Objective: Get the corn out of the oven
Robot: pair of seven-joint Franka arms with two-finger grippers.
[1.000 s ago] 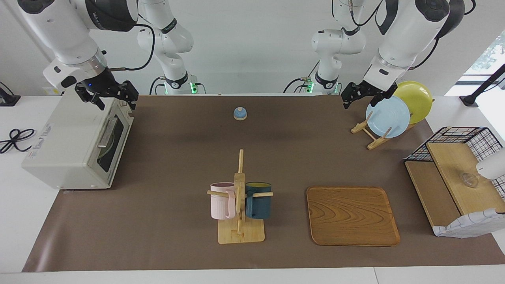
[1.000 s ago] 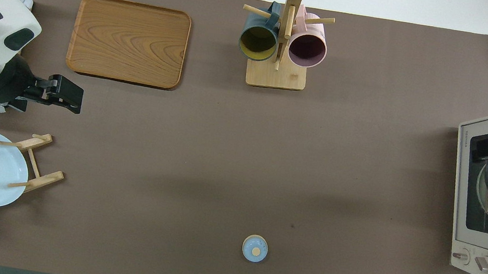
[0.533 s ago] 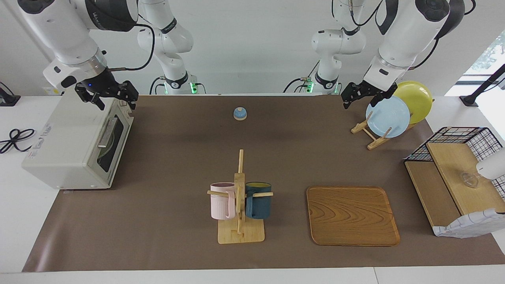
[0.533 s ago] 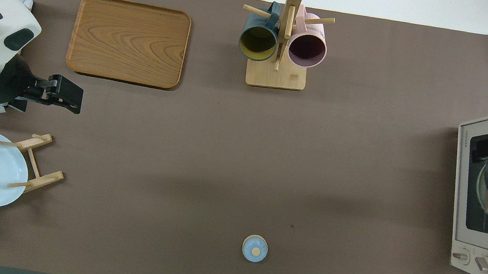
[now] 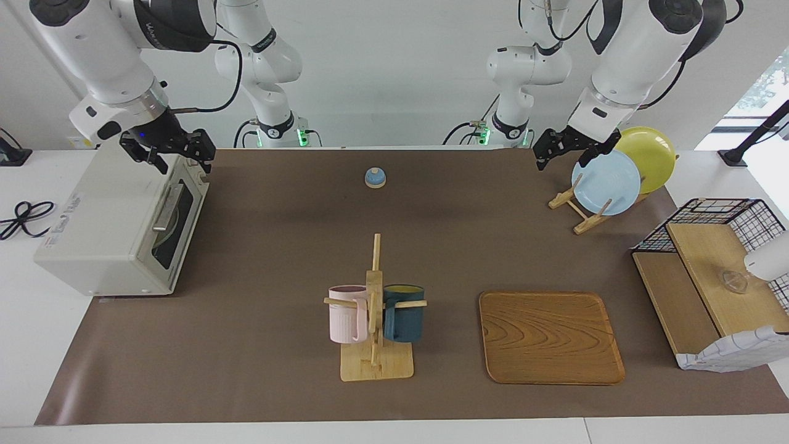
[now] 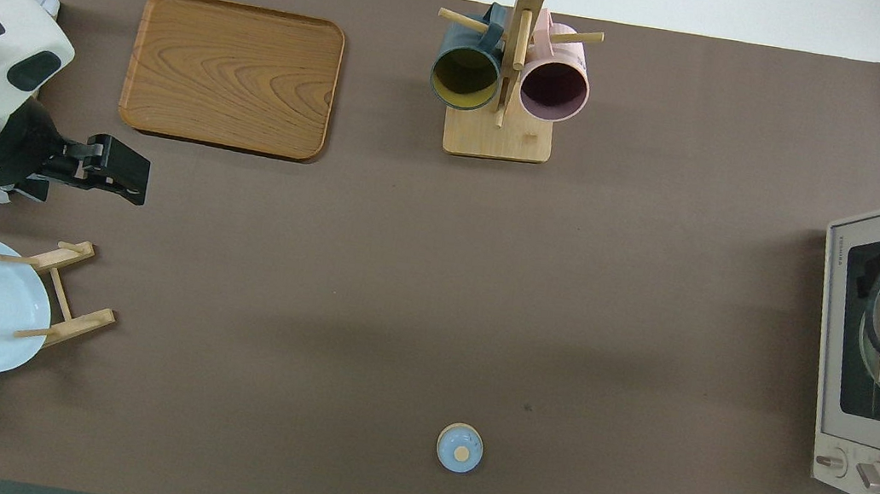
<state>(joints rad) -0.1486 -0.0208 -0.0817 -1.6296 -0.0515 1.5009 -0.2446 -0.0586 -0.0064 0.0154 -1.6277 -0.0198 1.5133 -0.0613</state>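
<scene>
Just now the oven (image 5: 117, 228) sits at the right arm's end of the table (image 5: 277, 259), its door shut and its long axis running nearer-to-farther from the robots. The dark glass door and bar handle (image 5: 166, 206) face the middle of the table, with two knobs (image 6: 852, 467) at the end nearest the robots. The corn cannot be seen; something round and pale shows dimly through the glass, too unclear to name, so the cob's direction cannot be told.

The right pincer (image 5: 175, 151) hangs over the oven's top edge at the end nearest the robots, just above the door; its fingers stand a little over half open, and nothing is seen in it. The left pincer (image 5: 564, 145) waits in the air beside the plate rack (image 5: 579, 209), which holds a light blue plate (image 5: 607, 182) and a yellow plate (image 5: 650, 154); its fingers stand apart and hold nothing.

Elsewhere on the table are a small blue bell (image 5: 375, 177), a mug tree (image 5: 375, 308) with a pink mug (image 5: 346, 314) and a dark blue mug (image 5: 404, 314), a wooden tray (image 5: 548, 339), and a wire basket (image 5: 721, 277) at the left arm's end.
</scene>
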